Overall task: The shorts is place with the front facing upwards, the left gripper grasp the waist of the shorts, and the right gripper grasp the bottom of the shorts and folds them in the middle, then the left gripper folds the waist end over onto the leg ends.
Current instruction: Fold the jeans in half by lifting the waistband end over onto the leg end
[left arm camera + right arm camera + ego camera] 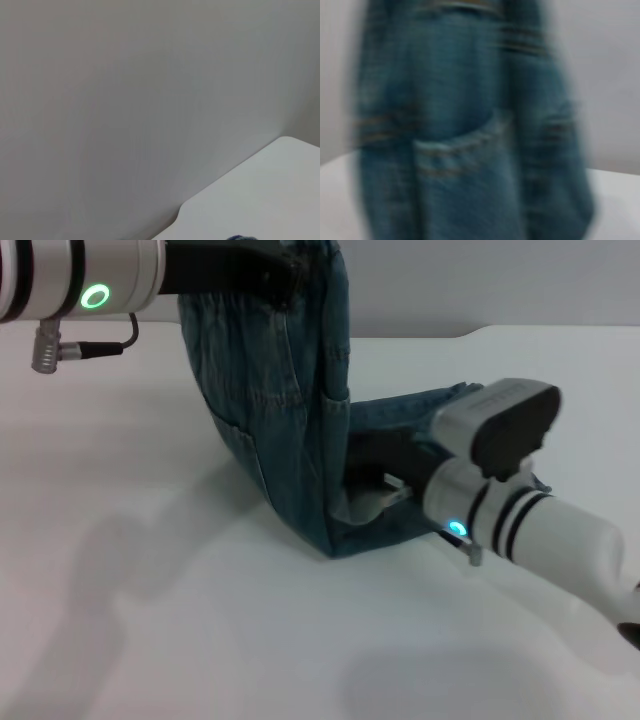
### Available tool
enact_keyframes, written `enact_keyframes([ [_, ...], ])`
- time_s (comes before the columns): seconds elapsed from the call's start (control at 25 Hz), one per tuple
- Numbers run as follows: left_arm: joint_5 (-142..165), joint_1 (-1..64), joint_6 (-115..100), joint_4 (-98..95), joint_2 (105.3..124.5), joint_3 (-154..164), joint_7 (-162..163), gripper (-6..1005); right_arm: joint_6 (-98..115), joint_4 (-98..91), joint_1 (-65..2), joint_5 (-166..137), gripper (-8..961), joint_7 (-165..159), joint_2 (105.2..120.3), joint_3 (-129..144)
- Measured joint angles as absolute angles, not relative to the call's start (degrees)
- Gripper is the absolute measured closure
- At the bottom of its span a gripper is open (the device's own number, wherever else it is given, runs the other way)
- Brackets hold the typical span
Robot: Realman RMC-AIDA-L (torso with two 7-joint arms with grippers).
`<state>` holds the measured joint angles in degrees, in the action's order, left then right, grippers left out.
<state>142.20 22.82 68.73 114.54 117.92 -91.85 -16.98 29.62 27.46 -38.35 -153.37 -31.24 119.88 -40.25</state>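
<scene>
The blue denim shorts hang in a tall fold from my left gripper, which is shut on their upper end at the top of the head view. Their lower part bends onto the white table and runs to the right. My right gripper sits low on the table against that flat part, half hidden by its dark housing and the cloth. In the right wrist view the hanging denim fills the picture, with a stitched pocket showing. The leg hems are hidden. A sliver of dark cloth shows in the left wrist view.
The table's far edge meets a pale grey wall. In the left wrist view a rounded table corner stands before that wall. A silver cable plug hangs under the left arm.
</scene>
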Motion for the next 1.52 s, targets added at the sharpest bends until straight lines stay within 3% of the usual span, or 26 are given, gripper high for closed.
enact_keyframes([
  [0.36,142.1,22.1,68.1,114.5,117.97,-91.8,-17.7,948,30.5,24.1,-35.6,-153.7,954,-30.9,119.21,-47.1],
  [0.64,140.1,22.6,66.0,114.6,117.95,-91.8,-18.9,949,29.9,26.2,-37.8,-153.6,954,-32.1,119.83,-45.0],
  [1.52,136.9,21.9,62.0,114.3,117.95,-90.7,-21.3,948,25.8,30.2,-42.8,-153.4,953,-38.6,119.89,-38.3],
])
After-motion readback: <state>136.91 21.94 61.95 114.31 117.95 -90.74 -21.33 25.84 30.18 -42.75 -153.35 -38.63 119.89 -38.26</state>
